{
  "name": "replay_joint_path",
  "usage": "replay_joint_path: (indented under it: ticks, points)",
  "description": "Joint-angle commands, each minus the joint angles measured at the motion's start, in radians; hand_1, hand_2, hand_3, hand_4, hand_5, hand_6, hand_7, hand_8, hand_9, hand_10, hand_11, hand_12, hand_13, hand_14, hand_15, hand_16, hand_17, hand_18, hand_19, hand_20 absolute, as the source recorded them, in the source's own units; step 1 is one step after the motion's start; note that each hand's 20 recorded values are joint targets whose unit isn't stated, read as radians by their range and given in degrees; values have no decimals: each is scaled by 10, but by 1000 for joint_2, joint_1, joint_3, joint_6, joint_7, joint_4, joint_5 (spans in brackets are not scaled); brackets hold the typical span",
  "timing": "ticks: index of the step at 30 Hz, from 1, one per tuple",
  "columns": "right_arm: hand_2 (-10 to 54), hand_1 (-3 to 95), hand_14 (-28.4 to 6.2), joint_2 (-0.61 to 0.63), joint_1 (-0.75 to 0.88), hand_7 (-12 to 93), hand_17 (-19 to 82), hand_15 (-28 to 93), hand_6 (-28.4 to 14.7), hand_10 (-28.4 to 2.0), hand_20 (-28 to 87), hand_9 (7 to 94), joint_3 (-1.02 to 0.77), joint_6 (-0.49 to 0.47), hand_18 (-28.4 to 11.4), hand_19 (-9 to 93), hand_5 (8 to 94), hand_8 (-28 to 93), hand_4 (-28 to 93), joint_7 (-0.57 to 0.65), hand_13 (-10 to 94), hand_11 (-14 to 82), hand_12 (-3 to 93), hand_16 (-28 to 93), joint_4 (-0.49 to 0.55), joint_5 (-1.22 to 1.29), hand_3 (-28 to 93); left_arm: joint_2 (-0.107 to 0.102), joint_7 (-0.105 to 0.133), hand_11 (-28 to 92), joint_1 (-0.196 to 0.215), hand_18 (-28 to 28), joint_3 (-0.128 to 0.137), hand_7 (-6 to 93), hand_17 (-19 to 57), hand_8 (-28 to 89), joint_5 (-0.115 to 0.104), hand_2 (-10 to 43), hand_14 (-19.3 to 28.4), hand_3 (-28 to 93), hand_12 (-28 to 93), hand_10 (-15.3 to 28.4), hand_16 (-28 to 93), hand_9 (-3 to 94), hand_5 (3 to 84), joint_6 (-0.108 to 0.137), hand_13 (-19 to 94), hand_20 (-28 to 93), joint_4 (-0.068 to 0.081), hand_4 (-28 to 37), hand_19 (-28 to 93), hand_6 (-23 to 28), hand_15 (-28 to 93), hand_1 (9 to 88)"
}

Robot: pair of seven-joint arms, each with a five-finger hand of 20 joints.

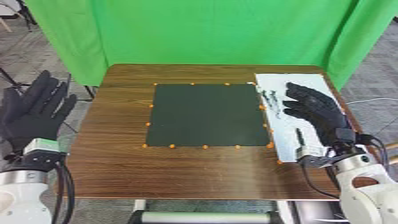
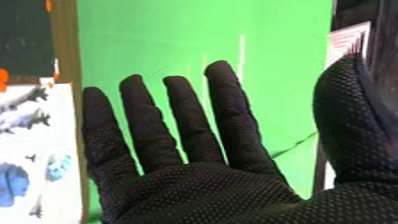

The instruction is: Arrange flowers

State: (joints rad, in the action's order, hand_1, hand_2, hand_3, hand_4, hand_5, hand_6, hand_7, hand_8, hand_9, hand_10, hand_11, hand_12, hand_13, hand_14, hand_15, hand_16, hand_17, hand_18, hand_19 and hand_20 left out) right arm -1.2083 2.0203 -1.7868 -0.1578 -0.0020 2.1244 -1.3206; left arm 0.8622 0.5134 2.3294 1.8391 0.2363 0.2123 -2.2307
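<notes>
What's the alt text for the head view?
Robot's right hand, fingers extended, over a white sheet with sprigs on a brown table, right of a dark mat; open left hand beyond the table's left edge. Green curtain behind.

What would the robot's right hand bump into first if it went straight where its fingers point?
Most likely the green curtain beyond the table: the right hand points toward it, though how far off it hangs is unclear.

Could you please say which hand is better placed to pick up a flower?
Probably the right hand: it is open over the white sheet bearing flowers; the left hand is beyond the table's left edge.
</notes>
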Motion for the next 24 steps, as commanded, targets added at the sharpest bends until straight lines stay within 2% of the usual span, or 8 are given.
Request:
replay_joint_path:
  ticks: [1,6,9,13,16,20,21,24]
  points:
    - [47,110,-162,44,87,162,112,158,-28,-126,185,414,2,194,-209,399,425,-112,-222,90,346,63,126,171,73,-469,817,6,10,161,35,118,12,119,-49,-94,-21,111,94,728,49,113,-97,294,377,35,199,85,-16,-283,321,56,233,258]
    - [1,125,-163,76,118,171,117,196,-33,-149,191,424,35,293,-216,446,434,-116,-221,187,347,81,126,156,85,-761,819,5,12,163,39,119,13,122,-50,-95,-24,111,94,728,51,113,-99,297,380,40,199,85,-17,-283,325,57,237,258]
    - [-50,134,-163,118,95,184,147,273,-37,-164,220,473,95,310,-226,543,461,-121,-231,310,393,111,144,152,84,-951,802,2,16,166,39,119,10,123,-49,-95,-28,112,96,728,52,114,-98,297,382,38,202,84,-16,-283,326,58,241,259]
    - [-94,131,-162,136,82,210,196,407,-43,-176,285,532,146,370,-238,667,497,-121,-277,427,454,174,180,161,73,-1057,733,1,0,170,23,120,-2,125,-49,-95,-28,112,98,729,55,114,-99,298,384,36,205,84,-11,-283,328,60,246,258]
    - [-95,203,-160,140,68,242,221,502,-48,-180,329,563,180,336,-246,728,518,-115,-282,522,488,221,201,177,71,-1163,584,5,-9,177,21,120,-7,127,-48,-94,-24,113,103,729,58,120,-98,305,387,29,211,84,-9,-283,329,63,251,258]
    - [-95,242,-166,155,41,289,245,626,-52,-180,370,592,237,315,-248,778,540,-113,-283,615,507,322,243,224,64,-1200,549,5,-18,184,15,120,-13,130,-47,-93,-10,115,105,729,61,122,-99,308,389,45,214,84,-5,-283,330,64,253,257]
    - [-95,261,-167,152,33,304,253,645,-51,-180,376,600,244,296,-249,790,547,-114,-283,632,515,342,250,235,63,-1196,530,4,-14,184,16,120,-15,131,-47,-93,-17,115,105,729,61,122,-100,308,390,62,212,84,-9,-283,330,65,253,257]
    - [-95,311,-168,152,10,342,274,677,-48,-178,386,623,263,221,-248,815,576,-120,-283,678,536,384,265,260,60,-1190,459,7,-15,185,21,120,-14,132,-47,-94,-22,115,103,731,61,122,-101,307,391,52,209,83,-9,-283,331,66,253,256]
